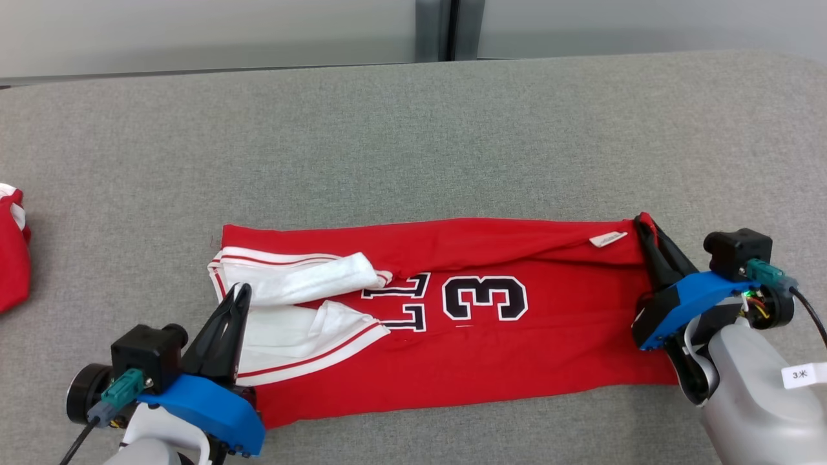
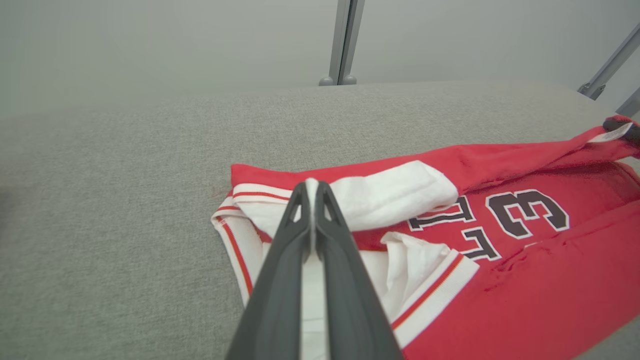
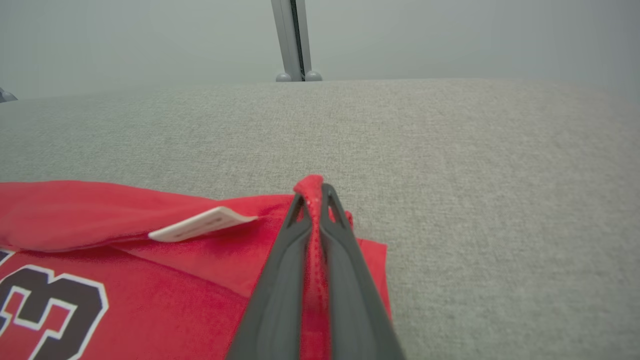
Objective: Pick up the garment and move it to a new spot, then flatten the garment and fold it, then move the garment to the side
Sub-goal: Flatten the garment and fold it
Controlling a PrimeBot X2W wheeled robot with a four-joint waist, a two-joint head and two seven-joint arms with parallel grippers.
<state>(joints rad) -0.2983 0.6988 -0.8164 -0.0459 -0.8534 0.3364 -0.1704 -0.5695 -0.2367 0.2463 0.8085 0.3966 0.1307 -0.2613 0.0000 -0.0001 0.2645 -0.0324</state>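
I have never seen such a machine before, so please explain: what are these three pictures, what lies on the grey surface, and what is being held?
A two-armed robot works at a grey fabric-covered table. One picture looks down from its head; the others look along each arm's dark fingers. A red sports jersey with white sleeves lies stretched across the table. The left gripper is shut on white sleeve cloth, the right gripper on the red hem. A second red garment lies at the left edge.

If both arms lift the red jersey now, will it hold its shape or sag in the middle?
Likely sag: the red jersey lies limp and creased, a soft knit with no stiffness. The folded white sleeves sit loose on top and may slide or unfold. The right gripper and left gripper pinch only thin edges, so pulling apart should help keep it taut.
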